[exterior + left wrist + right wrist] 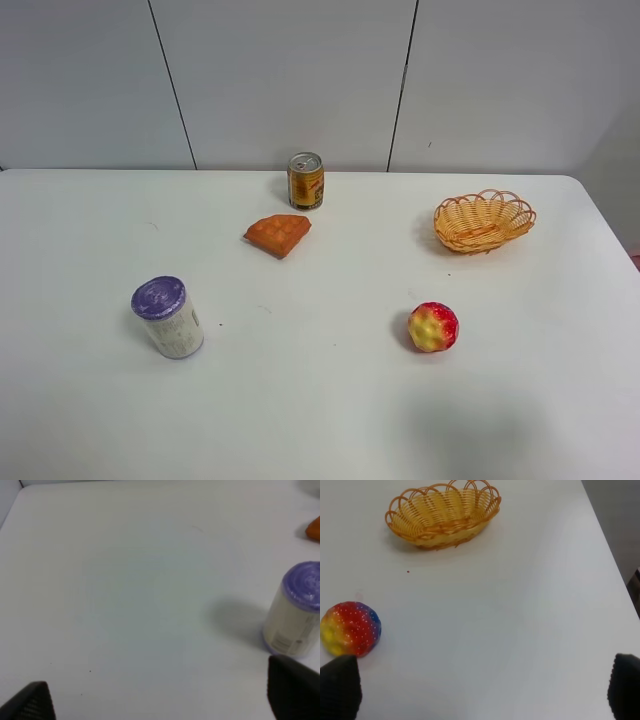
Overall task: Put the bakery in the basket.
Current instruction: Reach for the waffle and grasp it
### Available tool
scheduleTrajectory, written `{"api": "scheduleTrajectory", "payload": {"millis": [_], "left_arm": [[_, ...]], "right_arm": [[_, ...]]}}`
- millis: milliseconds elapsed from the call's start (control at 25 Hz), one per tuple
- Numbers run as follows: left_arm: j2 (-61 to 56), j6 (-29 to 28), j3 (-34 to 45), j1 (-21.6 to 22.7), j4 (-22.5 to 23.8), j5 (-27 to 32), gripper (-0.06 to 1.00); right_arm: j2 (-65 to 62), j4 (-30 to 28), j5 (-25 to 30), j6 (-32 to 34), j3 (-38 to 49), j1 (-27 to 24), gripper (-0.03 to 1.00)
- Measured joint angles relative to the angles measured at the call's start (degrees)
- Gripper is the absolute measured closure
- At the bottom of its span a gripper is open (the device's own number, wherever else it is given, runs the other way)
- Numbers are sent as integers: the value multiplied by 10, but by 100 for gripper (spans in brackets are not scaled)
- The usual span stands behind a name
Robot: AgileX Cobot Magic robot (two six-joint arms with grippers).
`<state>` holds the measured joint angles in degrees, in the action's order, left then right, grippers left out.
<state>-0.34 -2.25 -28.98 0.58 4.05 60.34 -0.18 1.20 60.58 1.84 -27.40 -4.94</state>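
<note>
The bakery, a flat orange-brown waffle wedge (278, 234), lies on the white table left of centre; its edge shows in the left wrist view (315, 528). The tan wicker basket (484, 220) stands empty at the back right and also shows in the right wrist view (442, 515). Neither arm shows in the exterior high view. My left gripper (160, 700) is open and empty over bare table, its fingertips (30, 702) wide apart. My right gripper (482, 690) is open and empty, well short of the basket, with both fingertips high above the table.
A red-yellow round fruit (432, 327) (351, 628) lies at front right. A white canister with a purple lid (168, 317) (295, 610) stands at front left. A drink can (305, 180) stands behind the waffle. The table's right edge (610, 555) runs past the basket.
</note>
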Motion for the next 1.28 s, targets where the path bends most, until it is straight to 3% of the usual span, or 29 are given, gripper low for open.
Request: {"api": "scheduleTrajectory", "payload": {"millis": [600,800,1040,1280], "left_arm": [[0,0,0,0,0,0,10],[0,0,0,0,0,0,10],[0,0,0,0,0,0,10],[0,0,0,0,0,0,10]], "right_arm": [[0,0,0,0,0,0,-2],[8,8,0,-44,-12,3,-2],[186,66,-48,-124,-106,49,-2],[489,82,-59,-184,-260,115,-2]]}}
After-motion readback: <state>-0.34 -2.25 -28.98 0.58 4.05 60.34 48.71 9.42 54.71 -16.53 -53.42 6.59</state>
